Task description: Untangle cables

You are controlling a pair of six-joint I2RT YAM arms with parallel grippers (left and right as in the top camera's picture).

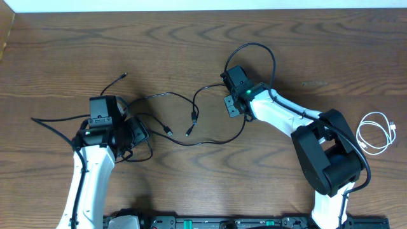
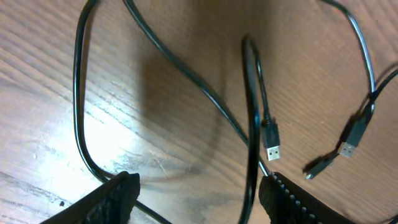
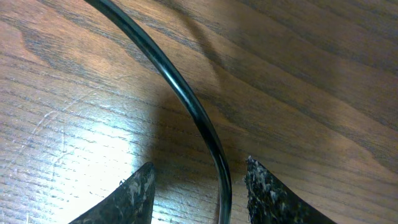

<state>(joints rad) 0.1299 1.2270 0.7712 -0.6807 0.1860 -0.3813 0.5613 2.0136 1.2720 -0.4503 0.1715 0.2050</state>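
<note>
Several thin black cables [image 1: 159,95] lie looped and crossed on the wooden table between my two arms, with small plug ends [image 1: 189,132] near the middle. A short white cable [image 1: 375,130] lies coiled on its own at the far right. My left gripper [image 2: 199,180] [image 1: 137,133] is open over the left loops. One black cable [image 2: 252,124] runs down between its fingers, close to the right pad, and a USB plug [image 2: 272,149] lies just beyond. My right gripper [image 3: 199,165] [image 1: 231,107] is open, astride a curved black cable [image 3: 186,93] that is not pinched.
Thicker black wires [image 1: 254,48] arc from the right arm's wrist over the table behind it. Another thick wire [image 1: 54,121] trails left from the left arm. A dark rail [image 1: 210,222] runs along the front edge.
</note>
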